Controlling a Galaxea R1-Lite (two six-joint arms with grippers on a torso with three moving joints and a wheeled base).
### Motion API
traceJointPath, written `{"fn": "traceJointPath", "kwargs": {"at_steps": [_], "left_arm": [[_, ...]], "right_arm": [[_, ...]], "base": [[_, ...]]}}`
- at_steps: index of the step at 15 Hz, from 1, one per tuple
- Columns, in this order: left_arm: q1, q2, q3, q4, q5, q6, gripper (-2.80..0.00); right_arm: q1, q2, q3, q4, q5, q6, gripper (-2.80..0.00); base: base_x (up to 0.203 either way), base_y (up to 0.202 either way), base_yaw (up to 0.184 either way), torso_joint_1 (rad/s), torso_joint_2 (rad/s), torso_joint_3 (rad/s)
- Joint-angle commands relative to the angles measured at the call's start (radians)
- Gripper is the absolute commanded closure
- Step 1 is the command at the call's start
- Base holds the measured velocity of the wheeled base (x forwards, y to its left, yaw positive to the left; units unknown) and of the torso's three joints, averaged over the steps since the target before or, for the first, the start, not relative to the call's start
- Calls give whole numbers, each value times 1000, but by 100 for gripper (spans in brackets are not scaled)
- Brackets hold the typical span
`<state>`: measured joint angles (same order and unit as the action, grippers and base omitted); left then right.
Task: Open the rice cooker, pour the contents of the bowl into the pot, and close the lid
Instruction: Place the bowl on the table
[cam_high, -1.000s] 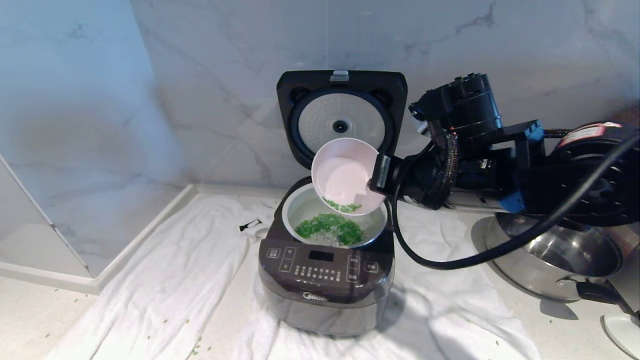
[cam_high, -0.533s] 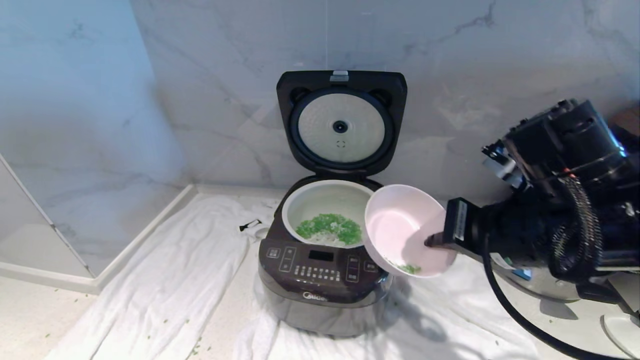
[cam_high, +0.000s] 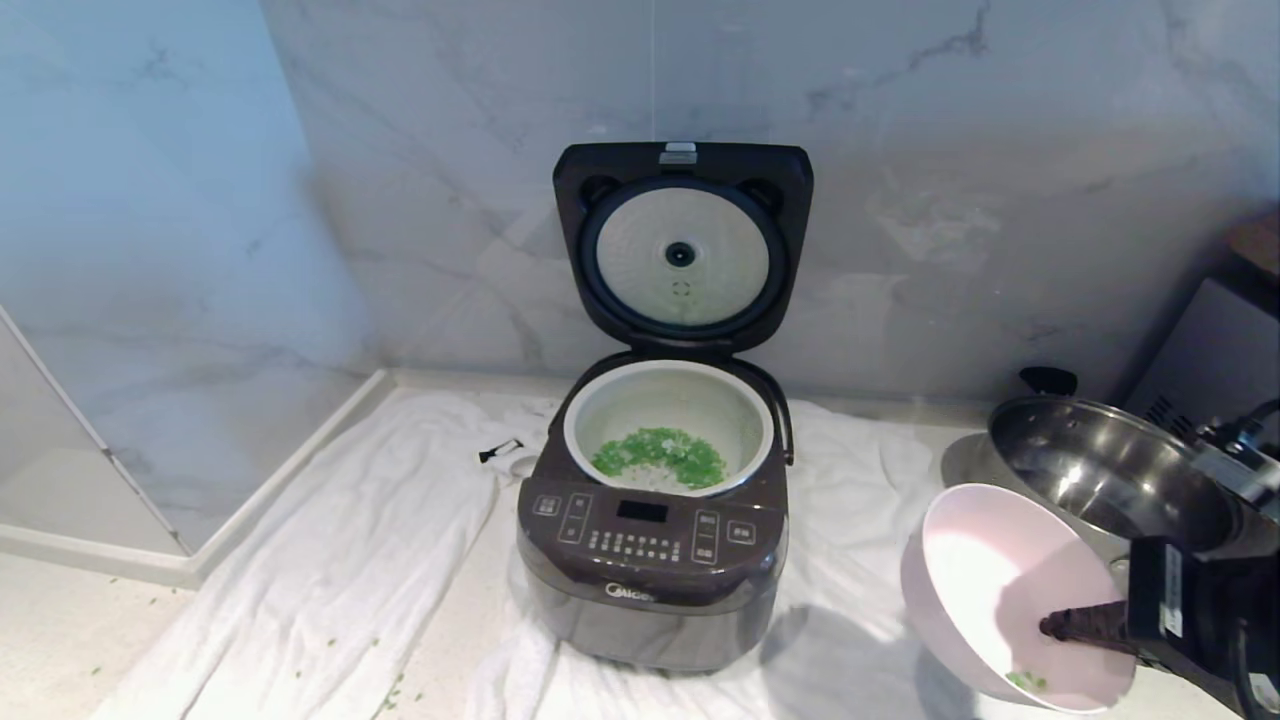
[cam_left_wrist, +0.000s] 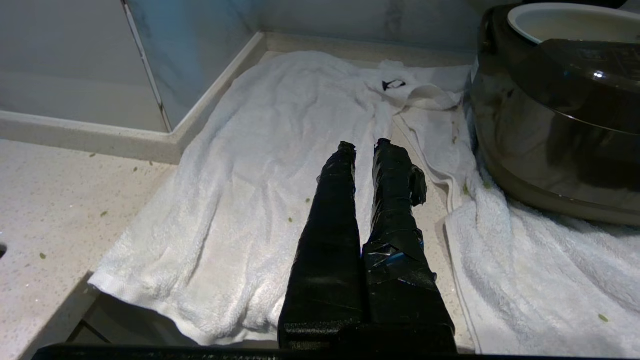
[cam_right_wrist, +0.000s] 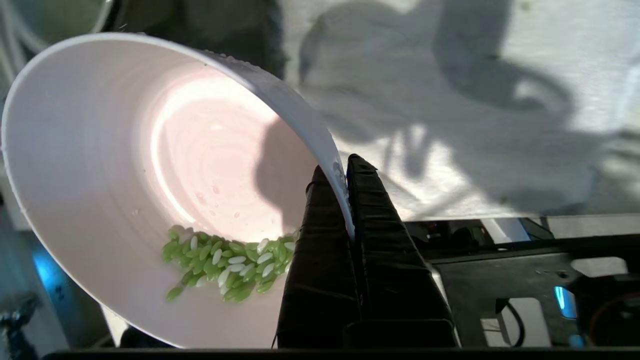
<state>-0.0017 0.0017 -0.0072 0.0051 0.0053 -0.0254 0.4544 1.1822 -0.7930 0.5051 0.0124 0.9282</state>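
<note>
A: Right gripper was pinching the bowl by its rim, low at the robot's right, well apart from the rice cooker. Lid stood upright behind the pot.

B: So the lid lay up-left of the bowl. Left gripper was pressed together, parked. Counts: one bowl, one pot, one lid, one steel pan.

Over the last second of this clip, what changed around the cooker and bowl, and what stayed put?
The right gripper, jaws clamped on the pink bowl's rim, carried it from above the pot rightward and down to beside the steel pan; a few green grains remain inside. Unchanged: the lid up, the grain pile in the pot, the white towel, and the left gripper parked above it.
</note>
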Motion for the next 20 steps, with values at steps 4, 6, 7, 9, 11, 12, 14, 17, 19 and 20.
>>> {"fn": "traceJointPath", "kwargs": {"at_steps": [4,6,7,9,11,12,14,17,19,20], "left_arm": [[2,1,0,1,1,-1,0],[0,1,0,-1,-1,-1,0],[0,1,0,-1,1,-1,0],[0,1,0,0,1,1,0],[0,1,0,1,-1,1,0],[0,1,0,1,-1,1,0],[1,1,0,2,-1,2,0],[0,1,0,3,-1,2,0],[0,1,0,3,-1,2,0],[0,1,0,3,-1,2,0]], "right_arm": [[-380,-7,155,-68,111,-176,0],[-540,111,184,-120,205,-295,0],[-578,181,193,-137,238,-338,0],[-614,320,220,-218,272,-389,0],[-622,426,285,-373,283,-418,0],[-624,476,321,-448,278,-430,0],[-626,556,400,-593,236,-447,0],[-626,595,442,-687,218,-481,0],[-631,621,449,-693,219,-497,0],[-642,621,453,-700,219,-502,0]], "base": [[0,0,0,0,0,0],[0,0,0,0,0,0],[0,0,0,0,0,0],[0,0,0,0,0,0],[0,0,0,0,0,0],[0,0,0,0,0,0],[0,0,0,0,0,0],[0,0,0,0,0,0],[0,0,0,0,0,0],[0,0,0,0,0,0]]}}
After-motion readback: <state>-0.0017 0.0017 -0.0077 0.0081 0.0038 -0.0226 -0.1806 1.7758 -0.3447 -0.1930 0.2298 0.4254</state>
